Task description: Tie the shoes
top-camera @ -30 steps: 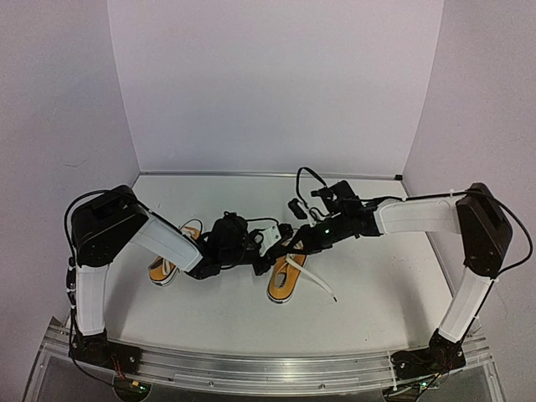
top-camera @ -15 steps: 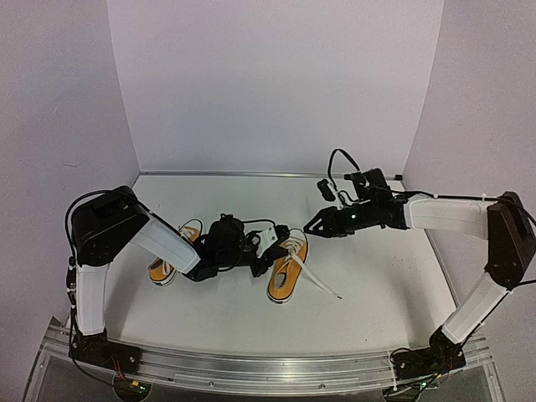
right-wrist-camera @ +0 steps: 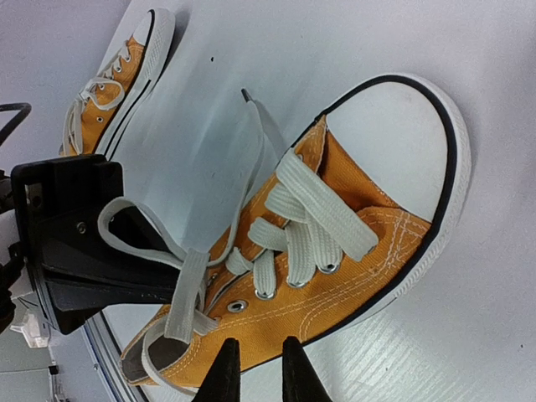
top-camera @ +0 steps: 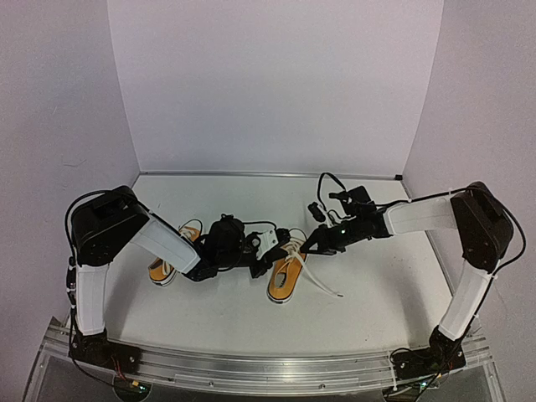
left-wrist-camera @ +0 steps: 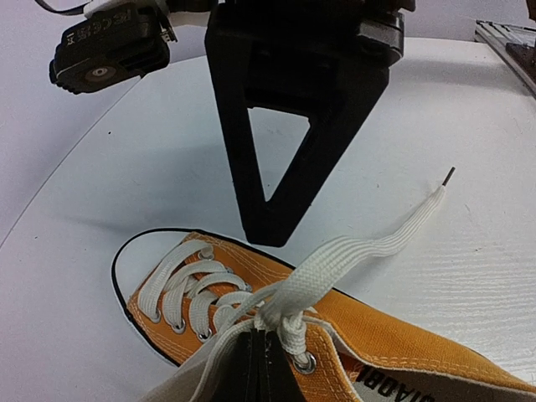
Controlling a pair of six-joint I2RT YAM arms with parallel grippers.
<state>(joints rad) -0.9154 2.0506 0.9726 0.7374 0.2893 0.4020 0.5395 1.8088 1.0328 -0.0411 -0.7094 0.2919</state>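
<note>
1. Two orange-yellow shoes with white toe caps stand on the white bench (top-camera: 377, 289), well apart. The first shoe (top-camera: 283, 280) lies in the middle, between the two hands. The second shoe (top-camera: 163, 266) is further left, partly hidden under the left arm.
2. The opening of the first shoe looks dark inside. The tips of the left hand (left-wrist-camera: 261, 368) are at this opening, just beside the top eyelets.
3. The left hand is fully closed. The white lace (left-wrist-camera: 368, 243) makes a small knot just at its tips; I cannot tell if the lace is pinched there.
4. One end of the lace runs free to the side, and its dark tip rests on the bench.
5. The right hand (right-wrist-camera: 258, 352) hovers near the side of the first shoe. Its fingers have only a narrow gap, with nothing between them.
6. Dark capital letters are printed on a pale strip inside the first shoe, but the picture edge cuts them, so I cannot read them surely. A black part on the right arm has small white writing, too small to read.
</note>
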